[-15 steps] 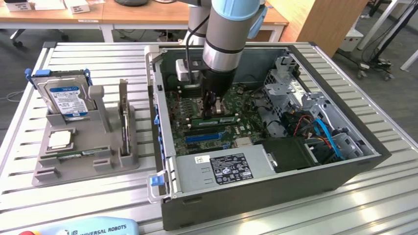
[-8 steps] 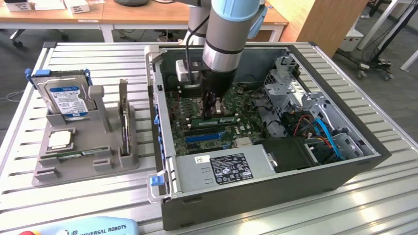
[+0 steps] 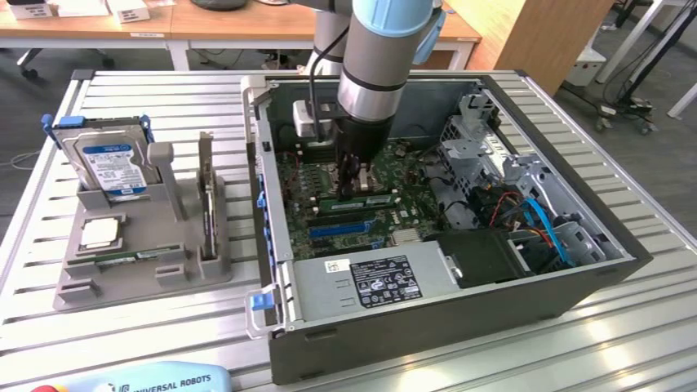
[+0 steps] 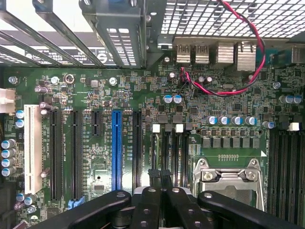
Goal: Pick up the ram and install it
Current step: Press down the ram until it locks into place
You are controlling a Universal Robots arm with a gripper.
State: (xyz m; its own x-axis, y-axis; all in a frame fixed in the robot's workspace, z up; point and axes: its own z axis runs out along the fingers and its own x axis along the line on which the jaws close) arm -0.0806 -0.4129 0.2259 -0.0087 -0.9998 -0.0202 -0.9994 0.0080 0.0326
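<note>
We're hovering our black pincer point(image 4: 161, 179) inside the open grey metal computer case point(image 3: 436, 327), fingers pressed together, just above the green motherboard point(image 4: 95, 95). The long thin green ram stick point(image 3: 360, 198) is sitting right below the pincer tip, lying along the motherboard's slots.

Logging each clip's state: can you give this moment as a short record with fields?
end effector: shut, lowered inside the computer case, over the motherboard
ram: green stick just below the fingertips; whether it is seated cannot be told
holder: on the table beside the case, carrying a hard drive
</note>
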